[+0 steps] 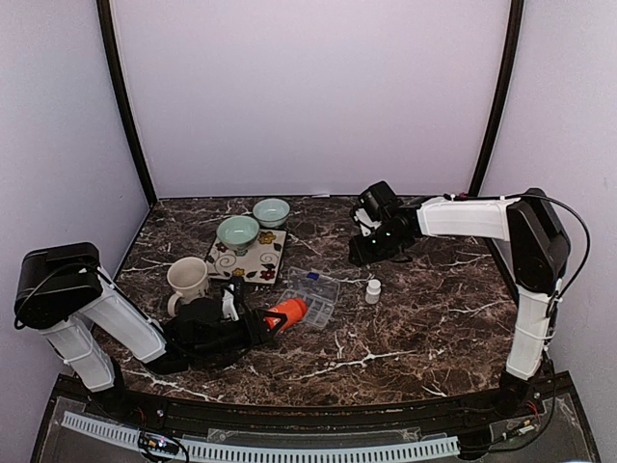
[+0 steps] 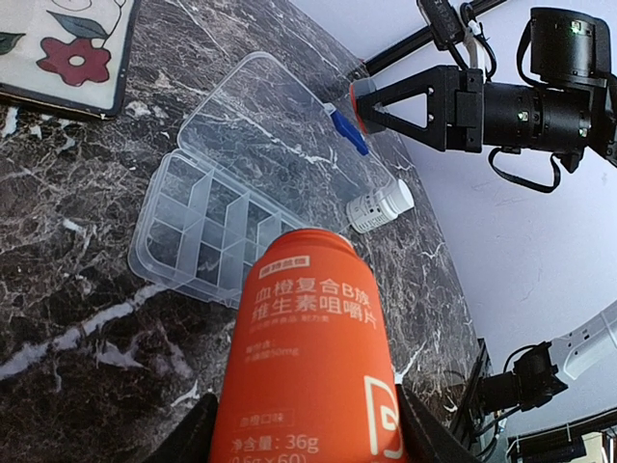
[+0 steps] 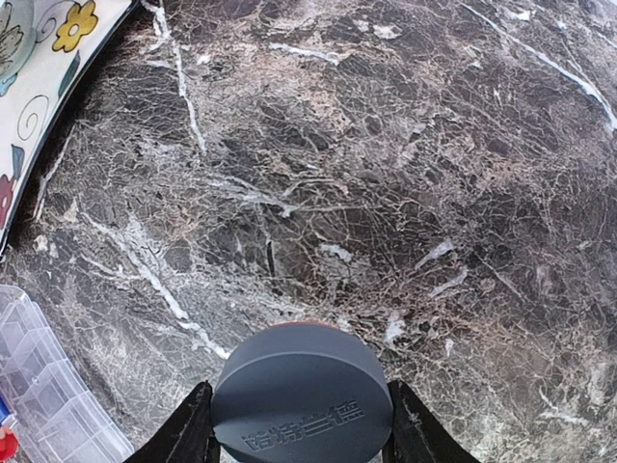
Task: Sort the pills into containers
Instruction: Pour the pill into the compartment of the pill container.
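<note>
The clear organiser box (image 1: 316,295) lies open mid-table, its gridded containers (image 2: 204,231) empty as far as I can see; one corner shows in the right wrist view (image 3: 39,386). My left gripper (image 1: 274,319) (image 2: 307,413) is shut on an orange pill bottle (image 1: 289,311) (image 2: 308,357), whose top end points at the cells. My right gripper (image 1: 366,243) (image 3: 301,407) is held above bare table at the back right, shut on a round grey cap (image 3: 301,395) with a red rim. No loose pills show.
A small white bottle (image 1: 372,290) (image 2: 379,207) stands right of the organiser. A cream mug (image 1: 188,278) sits at the left. Two pale green bowls (image 1: 238,231) (image 1: 272,210) rest by a floral tile (image 1: 253,260) behind the box.
</note>
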